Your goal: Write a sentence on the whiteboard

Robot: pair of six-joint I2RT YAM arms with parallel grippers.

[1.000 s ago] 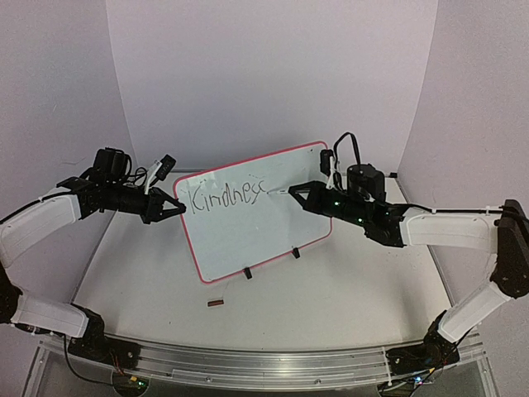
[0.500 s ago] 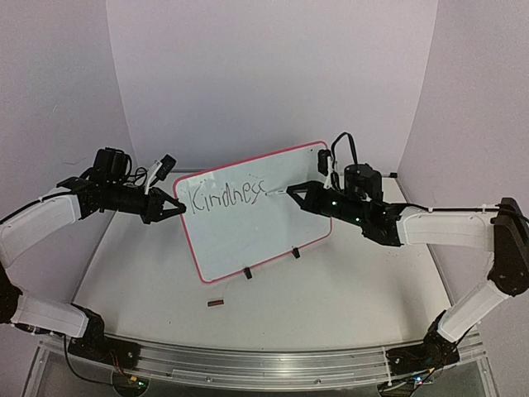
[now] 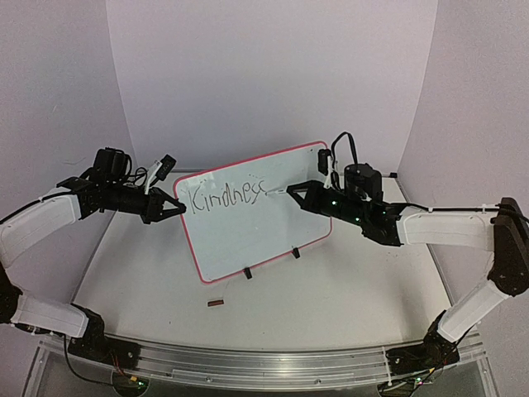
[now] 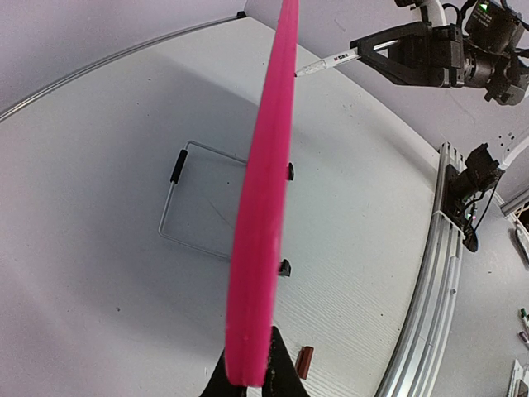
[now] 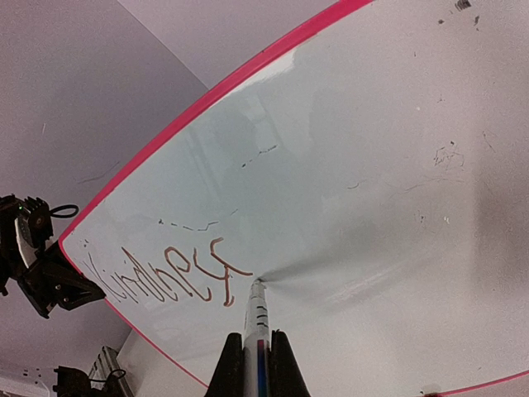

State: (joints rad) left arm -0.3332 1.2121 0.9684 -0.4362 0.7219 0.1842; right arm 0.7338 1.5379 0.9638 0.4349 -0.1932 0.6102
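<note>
Nearest, a small dark red piece (image 3: 216, 303) lies on the bench (image 3: 347, 289). Behind it the whiteboard (image 3: 248, 236) stands tilted on black clip feet (image 3: 247, 273), with the left jaws closed on its left rim. The right jaws are clamped on a marker (image 5: 257, 318), its tip touching the board just after the sentence (image 3: 225, 197), which so far reads "Kindnes" plus the start of a last "s". The right arm has shifted slightly to the left since a second ago. The left wrist view shows the board edge-on, so the lettering is hidden.

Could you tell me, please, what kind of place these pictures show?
Probably a robot test booth in a laboratory: plain pale screen walls enclose a white table, and a left arm and a right arm are bolted to an aluminium rail.
</note>
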